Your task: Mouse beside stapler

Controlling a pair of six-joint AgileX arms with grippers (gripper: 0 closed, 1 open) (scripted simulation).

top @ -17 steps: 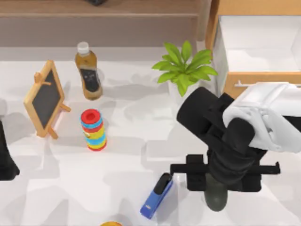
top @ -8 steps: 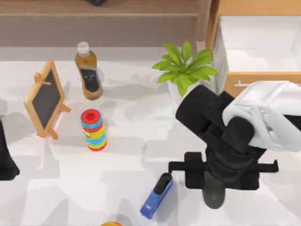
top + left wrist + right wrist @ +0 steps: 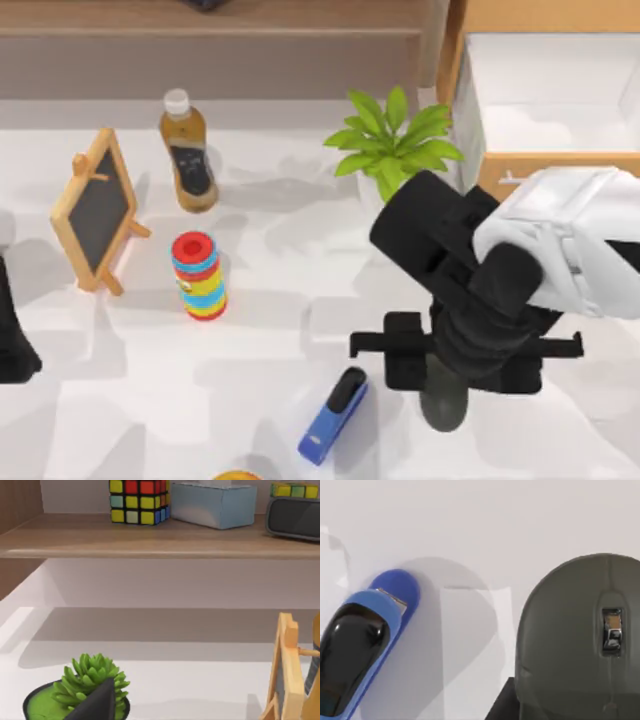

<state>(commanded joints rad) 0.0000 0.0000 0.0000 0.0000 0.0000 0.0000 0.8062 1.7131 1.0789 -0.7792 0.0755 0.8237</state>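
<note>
Dark grey plastic, smooth and rounded, makes up the mouse [image 3: 444,404], and it sits under the right hand [image 3: 455,372] toward the near right of the bench [image 3: 260,340], carried in that hand's fingers. In the top view only its rounded end pokes out below the wrist. In the right wrist view the mouse [image 3: 577,640] looms close, scroll wheel showing, with the hand clamped on it. I judge it light and rigid, a hollow shell that will not deform, but its domed, glossy back gives little to bite on, so it could slip or twist. The flatter side walls near the waist look like the sound place to hold, fingers squeezing across the width, not over the dome.

Near it on the left lies the stapler [image 3: 332,416], blue body with a black top arm, angled on the bench and apart from the mouse. In the wrist view the stapler [image 3: 362,645] shows its rounded end, with bare bench between it and the mouse. Setting the mouse down should need only a gentle release.

Parked at the far left edge of the bench is the left arm [image 3: 12,335].
</note>
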